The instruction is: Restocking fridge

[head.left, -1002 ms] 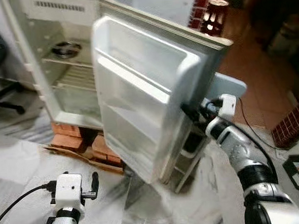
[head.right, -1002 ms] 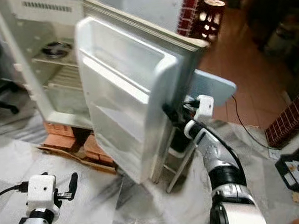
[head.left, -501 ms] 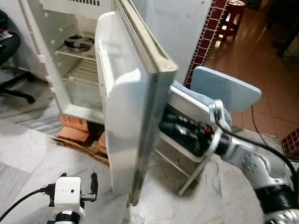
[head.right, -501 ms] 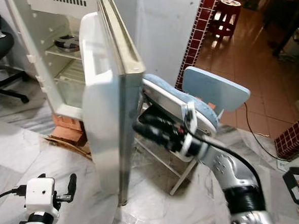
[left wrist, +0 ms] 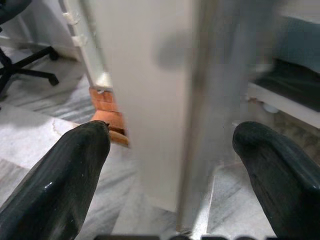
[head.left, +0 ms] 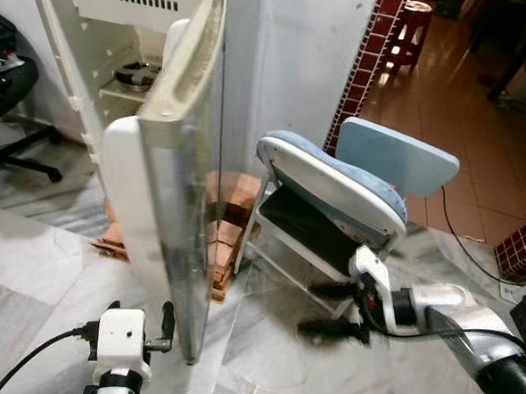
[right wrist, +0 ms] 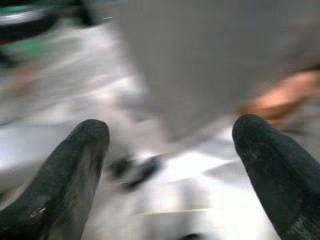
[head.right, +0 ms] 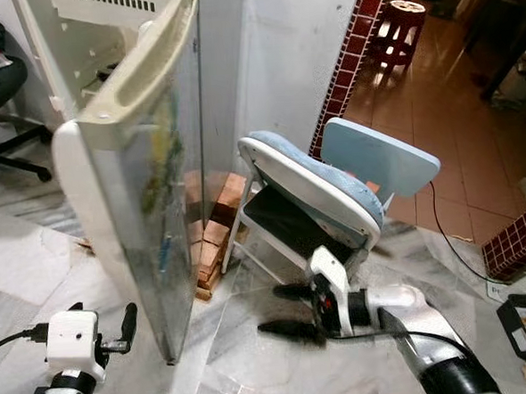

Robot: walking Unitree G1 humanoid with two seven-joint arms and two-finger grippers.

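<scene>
The fridge (head.left: pixel 75 48) stands at the far left on bricks (head.left: pixel 221 244), its door (head.left: pixel 170 212) still about half open — seen nearly edge-on, tall axis upright, free edge toward the robot. Just right of the door sits a folded blue chair (head.left: pixel 334 188), so the marble floor (head.left: pixel 282 357) between the two is the only narrow room for an arm. The right gripper (head.left: pixel 328 309) hangs low in that gap, fingers spread wide and holding nothing, pointing left at the door's outer face but well apart from it; its wrist view is blurred, so what lies ahead of it is hard to tell. The left gripper (head.left: pixel 166 328) is nearer — just beside the door's bottom corner, fingers parted and empty, the door edge straight ahead between them. No groceries are in sight, so the door is likely being pushed shut.
</scene>
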